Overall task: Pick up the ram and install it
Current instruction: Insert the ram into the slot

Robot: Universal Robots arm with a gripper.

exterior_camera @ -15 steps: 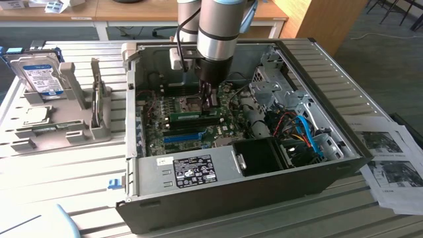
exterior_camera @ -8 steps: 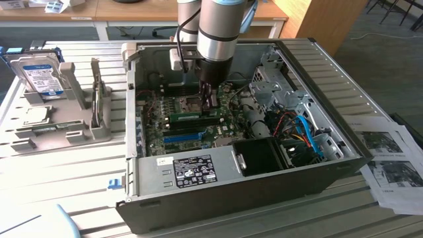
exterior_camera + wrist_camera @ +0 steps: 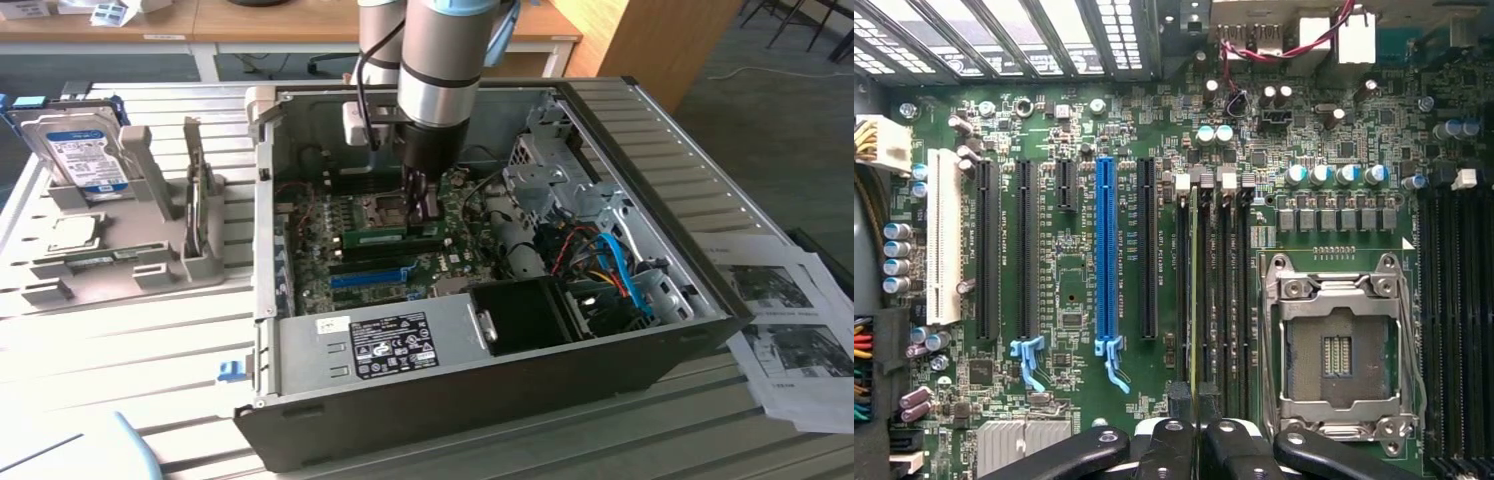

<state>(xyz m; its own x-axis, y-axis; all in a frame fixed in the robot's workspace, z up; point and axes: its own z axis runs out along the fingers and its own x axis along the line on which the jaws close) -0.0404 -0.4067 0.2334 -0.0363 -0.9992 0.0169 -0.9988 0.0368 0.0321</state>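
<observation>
- The claw [image 3: 424, 212] [image 3: 1195, 405], lowered into an opened computer case [image 3: 467, 410], is closed on the ram [image 3: 374, 238] [image 3: 1194, 300], pinching the thin green stick near one end.
- The ram stands on edge over the bank of black memory slots [image 3: 1226, 290]. It sits between the blue expansion slot [image 3: 1106, 250] and the bare processor socket [image 3: 1339, 350]. Whether it is seated, and in which slot, cannot be told.
- Likely hazard: with the grip off-centre, a downward push could tip the stick so that one end goes home while the other rides high. A skewed board could then jam or flex.
- A second risk is alignment. If the stick's edge sits a shade to one side of the slot, pressure would land on the slot wall rather than the contacts.
- The white latches [image 3: 1229, 182] at the slots' far end may not be fully open, which would block the stick.
- A slip toward the uncovered processor socket could damage its exposed contacts.
- Writing: white lettering runs along the motherboard [image 3: 1074, 420] beside the slots but is too fine to read.
- The sticker [image 3: 387, 335] on the power supply carries codes and marks, none legible.
- A hard drive [image 3: 83, 150] in a grey holder on the exterior view's left bears a white-and-blue label, and its brand cannot be read.
- Printed sheets [image 3: 787, 320] lie on the exterior view's right.
</observation>
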